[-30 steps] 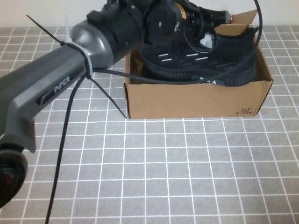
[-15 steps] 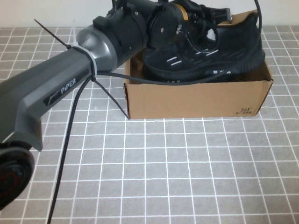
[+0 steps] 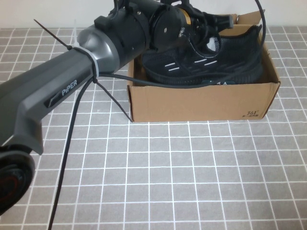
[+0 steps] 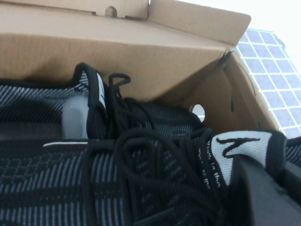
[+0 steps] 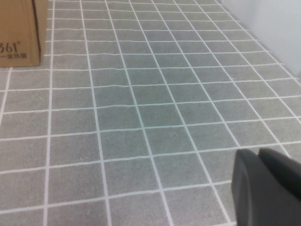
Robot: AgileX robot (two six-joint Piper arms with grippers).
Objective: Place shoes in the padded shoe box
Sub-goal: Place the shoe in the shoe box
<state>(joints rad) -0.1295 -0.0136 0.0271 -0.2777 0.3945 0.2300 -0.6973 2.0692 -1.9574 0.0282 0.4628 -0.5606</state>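
Grey tiled tabletop (image 3: 192, 177) with white grid lines fills the scene, backed by a pale wall. At the far side stands the brown corrugated cardboard shoe box (image 3: 201, 100), its flaps up and a small "361" print on the near long side. Inside it lie the black knit sneakers (image 3: 211, 64) with white dash stripes on the side, the nearer one riding high against the near wall, its heel collar toward the right end.

Reaching in from the near left, the left gripper (image 3: 204, 36) sits over the box among the laces. In the left wrist view a dark finger shows close by a shoe's tongue, so it looks pinched on the shoe, though I cannot tell for sure. The right gripper (image 5: 265, 188) hovers parked above bare tiles to the right of the box; it is pressed together.

To finish well, the shoe should probably be lowered until its sole lies flat, released only then, and the fingers lifted straight up clear of the tangled black laces (image 4: 155, 160)
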